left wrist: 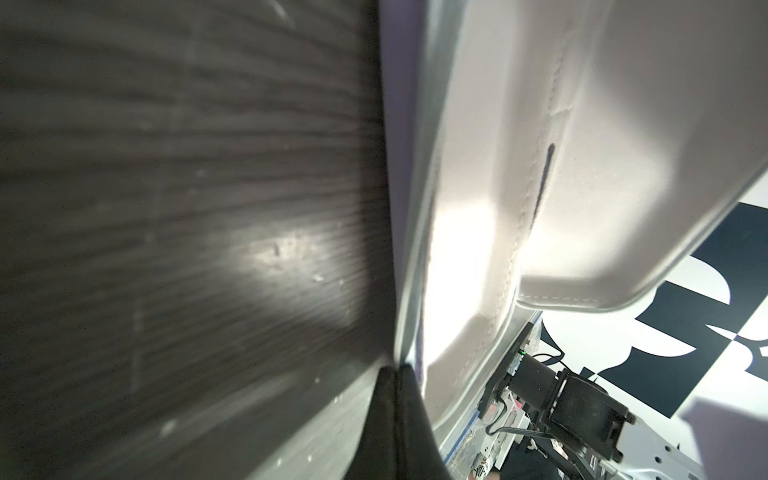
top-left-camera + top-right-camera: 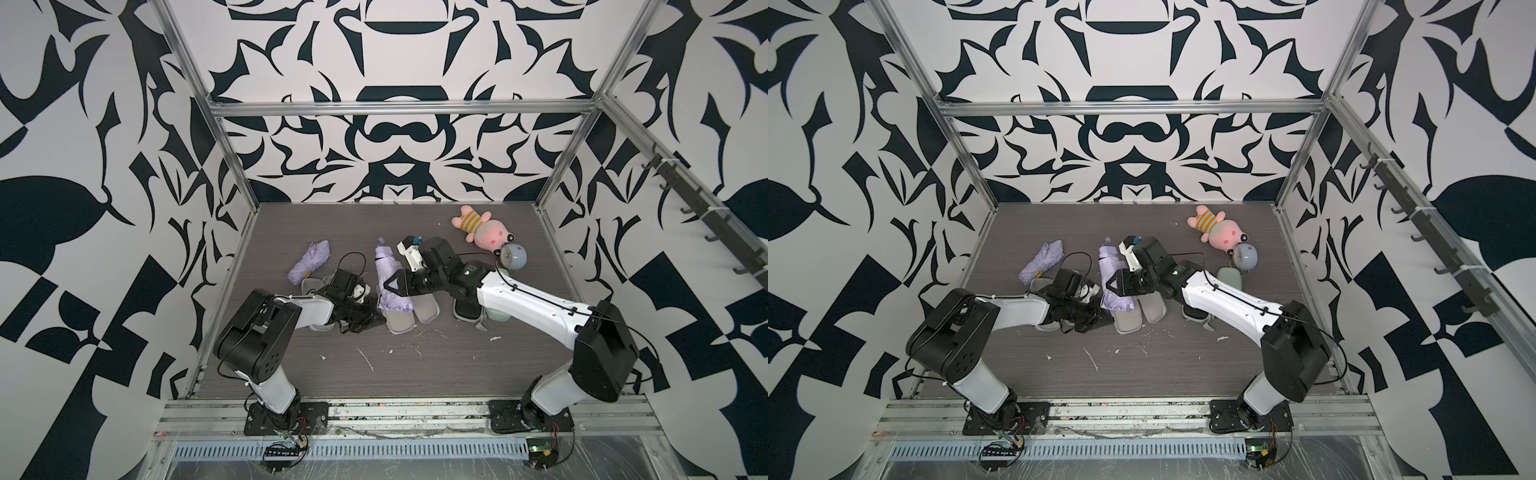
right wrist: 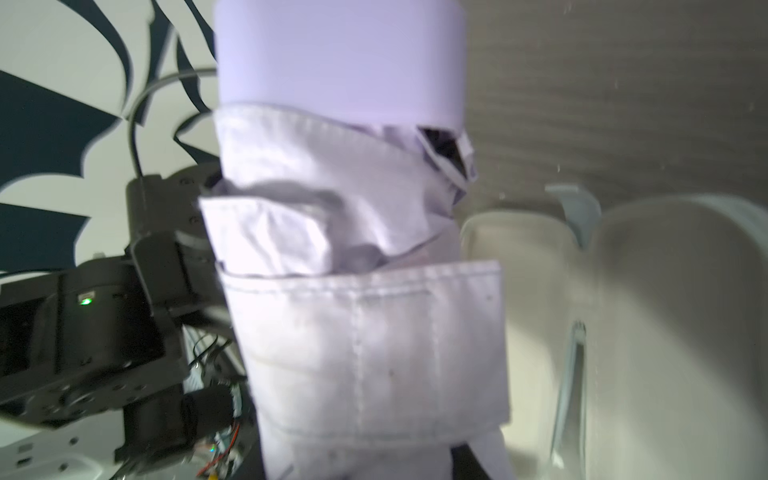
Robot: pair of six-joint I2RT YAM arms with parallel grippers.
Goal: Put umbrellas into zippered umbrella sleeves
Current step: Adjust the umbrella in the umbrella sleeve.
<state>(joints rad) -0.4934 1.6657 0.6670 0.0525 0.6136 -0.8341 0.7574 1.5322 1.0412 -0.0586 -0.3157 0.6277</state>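
Umbrella [image 3: 353, 249] in lilac sits clamped in right gripper [image 2: 385, 287]; left gripper [image 1: 397, 370] closed at sleeve [image 1: 469, 208] rim.

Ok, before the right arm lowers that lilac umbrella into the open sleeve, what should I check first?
1. Left gripper shut on the rim of the open lilac sleeve: ok.
2. Right gripper closed around the lilac umbrella: ok.
3. Sleeve lying open, inside facing up: ok.
4. Umbrella lined up over one sleeve half: not ok, only its near end overlaps the sleeve and the rest sticks out beyond it.
5. Umbrella fabric wrapped tightly enough to fit: cannot tell.
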